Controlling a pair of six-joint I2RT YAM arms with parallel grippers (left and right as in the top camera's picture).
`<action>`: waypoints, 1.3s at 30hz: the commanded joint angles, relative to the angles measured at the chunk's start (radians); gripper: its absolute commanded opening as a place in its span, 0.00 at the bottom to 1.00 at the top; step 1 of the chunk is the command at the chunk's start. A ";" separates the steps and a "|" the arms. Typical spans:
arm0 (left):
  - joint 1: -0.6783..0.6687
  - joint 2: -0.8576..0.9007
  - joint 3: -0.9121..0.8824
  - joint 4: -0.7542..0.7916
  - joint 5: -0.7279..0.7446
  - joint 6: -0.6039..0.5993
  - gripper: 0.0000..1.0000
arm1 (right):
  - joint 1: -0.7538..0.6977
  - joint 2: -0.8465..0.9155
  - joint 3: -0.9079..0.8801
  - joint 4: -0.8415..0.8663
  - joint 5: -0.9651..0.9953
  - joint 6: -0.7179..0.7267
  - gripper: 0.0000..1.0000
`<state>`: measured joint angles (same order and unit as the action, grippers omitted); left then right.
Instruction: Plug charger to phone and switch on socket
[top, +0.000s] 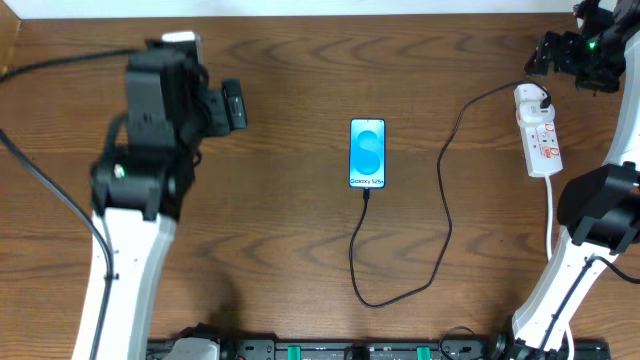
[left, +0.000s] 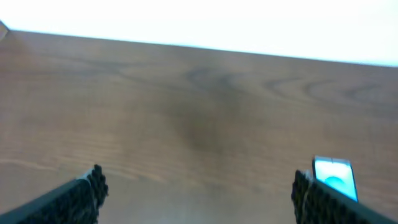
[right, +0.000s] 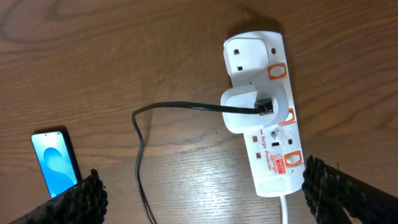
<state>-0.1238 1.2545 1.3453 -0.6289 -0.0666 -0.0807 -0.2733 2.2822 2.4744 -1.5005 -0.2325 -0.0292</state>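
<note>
The phone (top: 367, 153) lies flat at mid-table with its blue screen lit. The charger cable (top: 443, 215) runs from the phone's near edge, loops toward the front and rises to a white adapter (right: 245, 109) seated in the socket (right: 264, 134). The cable's tip looks seated in the phone. The white socket strip (top: 540, 140) lies at the right. My right gripper (right: 202, 193) hovers open by the strip's far end, one finger (right: 323, 186) next to the strip's end. My left gripper (left: 199, 186) is open over bare wood at the left, the phone (left: 334, 176) beside its right finger.
A white cord (top: 549, 210) leaves the socket toward the front right, passing my right arm's base (top: 600, 215). A black rail (top: 350, 350) runs along the table's front edge. The table's far edge meets a white surface (left: 199, 18).
</note>
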 joint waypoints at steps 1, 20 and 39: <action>-0.002 -0.113 -0.179 0.132 -0.021 0.005 0.96 | -0.002 -0.031 0.014 -0.003 0.002 0.014 0.99; -0.001 -0.932 -0.954 0.881 -0.020 -0.006 0.96 | -0.003 -0.031 0.014 -0.003 0.002 0.014 0.99; 0.057 -1.253 -1.341 0.967 0.106 0.055 0.96 | -0.003 -0.031 0.014 -0.003 0.002 0.014 0.99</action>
<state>-0.0757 0.0212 0.0059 0.3496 -0.0021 -0.0685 -0.2733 2.2822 2.4744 -1.5021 -0.2310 -0.0288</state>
